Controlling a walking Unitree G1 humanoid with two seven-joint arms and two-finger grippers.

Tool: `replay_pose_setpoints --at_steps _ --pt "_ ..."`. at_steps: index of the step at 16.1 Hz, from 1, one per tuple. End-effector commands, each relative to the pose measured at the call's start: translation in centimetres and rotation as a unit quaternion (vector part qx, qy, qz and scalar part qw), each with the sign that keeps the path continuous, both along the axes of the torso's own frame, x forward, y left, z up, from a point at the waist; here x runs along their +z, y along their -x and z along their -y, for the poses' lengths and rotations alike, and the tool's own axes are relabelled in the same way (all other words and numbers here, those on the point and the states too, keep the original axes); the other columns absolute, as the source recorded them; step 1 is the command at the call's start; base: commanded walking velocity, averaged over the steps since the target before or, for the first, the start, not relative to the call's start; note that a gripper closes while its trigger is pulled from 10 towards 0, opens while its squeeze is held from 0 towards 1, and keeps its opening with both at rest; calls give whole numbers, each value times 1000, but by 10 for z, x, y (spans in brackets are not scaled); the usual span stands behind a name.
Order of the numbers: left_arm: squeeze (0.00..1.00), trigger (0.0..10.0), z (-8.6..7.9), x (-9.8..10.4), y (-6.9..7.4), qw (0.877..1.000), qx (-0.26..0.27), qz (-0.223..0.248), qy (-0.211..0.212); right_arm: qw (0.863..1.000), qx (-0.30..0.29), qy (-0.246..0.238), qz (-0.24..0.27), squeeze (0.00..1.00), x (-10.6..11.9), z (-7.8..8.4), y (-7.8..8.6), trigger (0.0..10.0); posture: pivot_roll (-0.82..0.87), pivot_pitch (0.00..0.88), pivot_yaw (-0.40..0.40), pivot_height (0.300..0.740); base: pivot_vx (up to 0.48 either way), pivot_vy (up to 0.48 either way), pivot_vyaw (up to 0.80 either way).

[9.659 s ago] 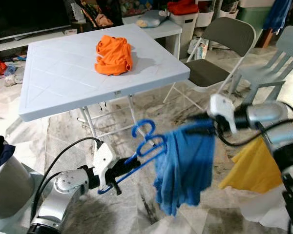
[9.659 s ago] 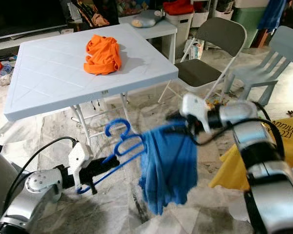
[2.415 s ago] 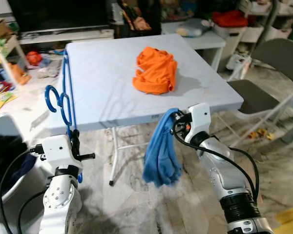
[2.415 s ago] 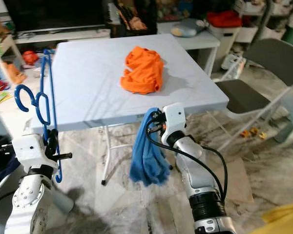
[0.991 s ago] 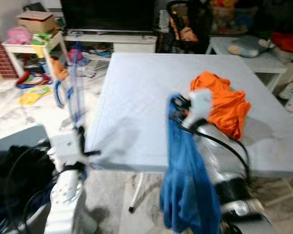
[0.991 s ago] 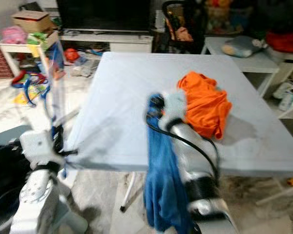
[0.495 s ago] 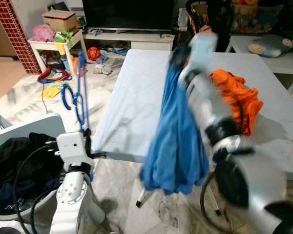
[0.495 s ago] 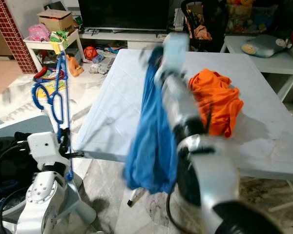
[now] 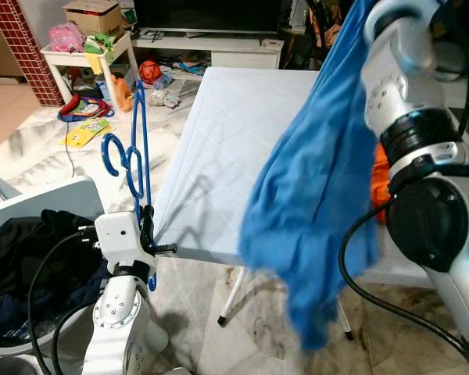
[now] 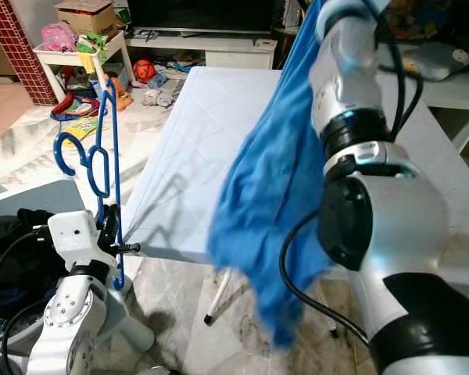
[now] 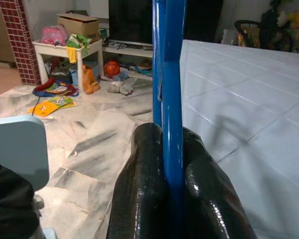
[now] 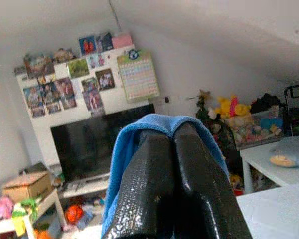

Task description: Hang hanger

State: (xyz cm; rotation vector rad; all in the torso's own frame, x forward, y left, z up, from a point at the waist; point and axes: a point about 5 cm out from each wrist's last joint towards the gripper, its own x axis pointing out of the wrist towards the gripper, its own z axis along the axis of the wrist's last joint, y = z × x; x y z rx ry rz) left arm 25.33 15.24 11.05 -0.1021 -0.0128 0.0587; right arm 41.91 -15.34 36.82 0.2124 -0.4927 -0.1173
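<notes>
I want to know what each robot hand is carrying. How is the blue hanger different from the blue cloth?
The blue hanger is thin, stiff wire standing upright in the left hand; the blue cloth is wide, soft and droops from the raised right hand. The hanger sits low beside the white table; the cloth hangs in front of it. Both are blue, and each is pinched by a shut hand.

A white folding table [image 9: 219,156] stands at center on a pale marble floor [image 9: 47,148]. At 12 o'clock sits a dark television [image 9: 211,12] on a low white stand [image 9: 219,43]. Toys [image 9: 86,117] litter the floor at 10 o'clock beside a red brick pillar [image 9: 27,55].
</notes>
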Motion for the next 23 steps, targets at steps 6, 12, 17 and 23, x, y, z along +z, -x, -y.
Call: replay_pose_setpoints --at_steps 6,12,17,23 --pt "0 10000 6 -1 2 1000 -12 -7 9 958 156 183 -158 1000 -137 -38 1 10000 37 0 -39 740 0 0 0" --pt "0 10000 11 -3 -3 999 -35 -15 6 849 289 384 -220 1000 -204 -14 27 10000 2 0 -18 740 0 0 0" --pt "0 10000 11 -4 -5 999 -45 -19 6 760 359 511 -178 1000 -200 0 43 10000 -11 0 -7 740 0 0 0" --pt "0 10000 14 -5 -5 998 -51 -25 8 685 432 527 -259 1000 -208 38 57 10000 -8 0 -24 740 0 0 0"
